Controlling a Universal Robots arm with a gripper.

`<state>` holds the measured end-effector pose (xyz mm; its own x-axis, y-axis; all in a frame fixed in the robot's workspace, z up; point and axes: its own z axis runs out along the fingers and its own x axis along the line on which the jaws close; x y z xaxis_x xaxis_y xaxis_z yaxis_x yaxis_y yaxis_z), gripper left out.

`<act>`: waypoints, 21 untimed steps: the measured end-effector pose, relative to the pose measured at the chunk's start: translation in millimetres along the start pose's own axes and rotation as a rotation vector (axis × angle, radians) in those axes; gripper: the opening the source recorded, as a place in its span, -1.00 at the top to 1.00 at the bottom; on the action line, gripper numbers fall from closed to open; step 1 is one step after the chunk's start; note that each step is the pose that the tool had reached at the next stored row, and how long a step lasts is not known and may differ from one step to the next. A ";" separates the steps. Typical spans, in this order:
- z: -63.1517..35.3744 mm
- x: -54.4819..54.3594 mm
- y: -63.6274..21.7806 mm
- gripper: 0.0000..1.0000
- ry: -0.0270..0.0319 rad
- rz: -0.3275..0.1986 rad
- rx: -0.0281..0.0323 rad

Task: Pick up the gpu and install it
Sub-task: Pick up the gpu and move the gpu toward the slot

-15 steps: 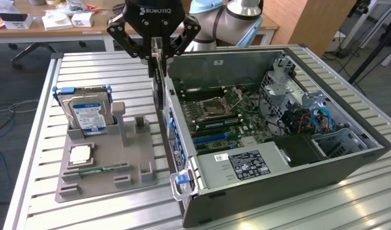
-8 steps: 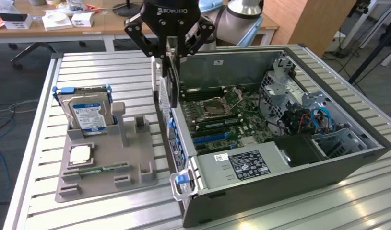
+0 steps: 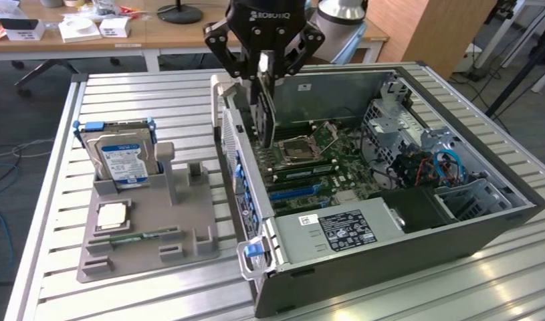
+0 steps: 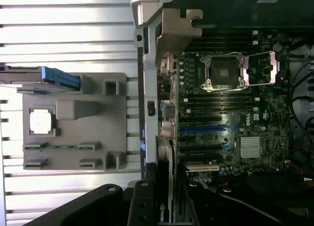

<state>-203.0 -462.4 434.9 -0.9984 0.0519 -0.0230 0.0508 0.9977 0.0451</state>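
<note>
The gpu [image 3: 266, 114], a thin dark card, hangs upright on edge with my gripper [image 3: 267, 67] shut on its upper part. It is inside the open computer case [image 3: 388, 261], close to the case wall on the exterior view's left. Its lower edge is above the motherboard [image 3: 321, 164], beside the CPU socket [image 3: 299, 147]. In the wrist view the gpu [image 4: 164, 167] appears edge-on between the dark fingers [image 4: 141, 204], beside the blue expansion slots [image 4: 203, 129]. I cannot tell whether the card touches the board.
A grey parts holder [image 3: 152, 224] lies on the slatted table at the exterior view's left, carrying a silver hard drive [image 3: 120, 157], a CPU chip [image 3: 112, 214] and a green RAM stick [image 3: 138, 235]. A power supply [image 3: 344, 231] and cables [image 3: 432, 167] crowd the case's near and right side.
</note>
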 end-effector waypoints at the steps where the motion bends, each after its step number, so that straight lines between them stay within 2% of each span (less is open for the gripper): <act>1: 0.2 -3.7 0.2 0.47 -0.0001 0.000 0.0000; 21: 1.9 -73.2 3.7 0.47 0.0000 0.000 0.0000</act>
<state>-129.7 -462.4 434.9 -0.9984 0.0518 -0.0230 0.0507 0.9977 0.0451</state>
